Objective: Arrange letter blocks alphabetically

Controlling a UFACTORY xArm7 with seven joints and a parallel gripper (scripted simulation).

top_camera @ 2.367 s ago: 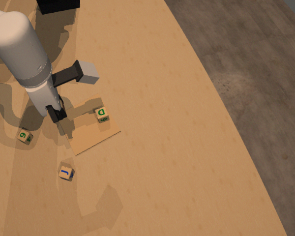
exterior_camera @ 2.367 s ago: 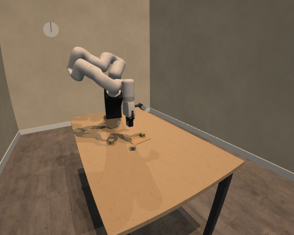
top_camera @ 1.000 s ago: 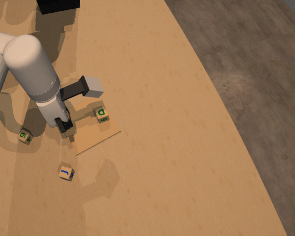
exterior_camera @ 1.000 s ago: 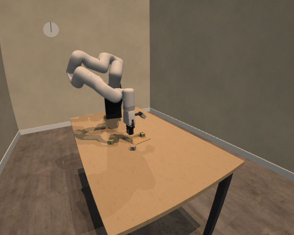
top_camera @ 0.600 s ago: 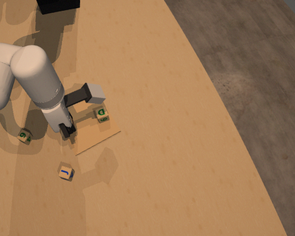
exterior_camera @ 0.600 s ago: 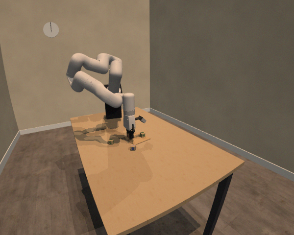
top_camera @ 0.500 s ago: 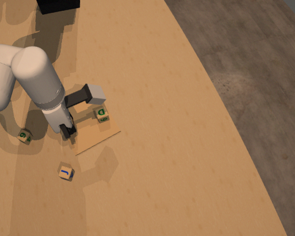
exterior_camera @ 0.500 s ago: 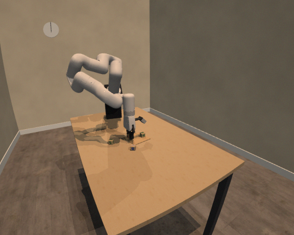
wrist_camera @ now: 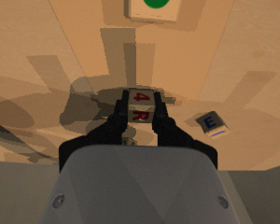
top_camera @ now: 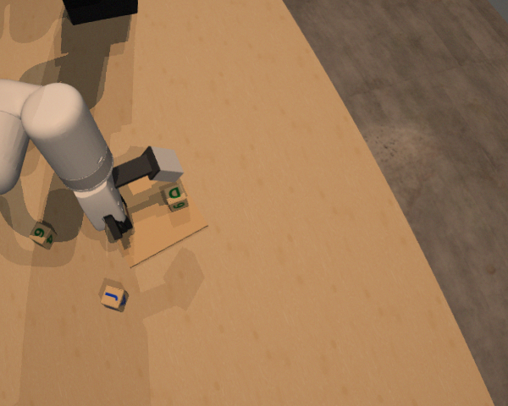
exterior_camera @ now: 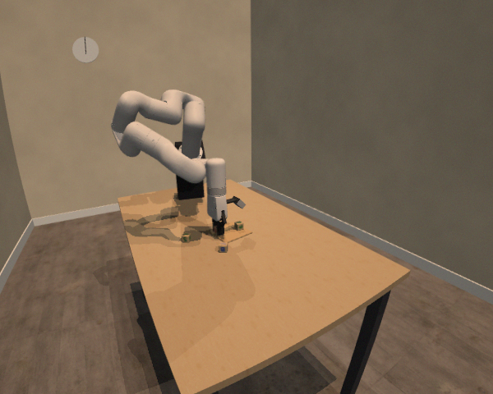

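One small wooden cube with red 4 and R faces (wrist_camera: 141,106) sits clamped between your black gripper's (wrist_camera: 141,122) fingers, over the near-left edge of the thin tan mat (top_camera: 171,236). Only your wrist view shows it; from the top, the arm hides it, while the green D block (top_camera: 174,195) lies on the mat.

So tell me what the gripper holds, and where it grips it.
The gripper holds the block showing R and 4, pinched on two opposite side faces.
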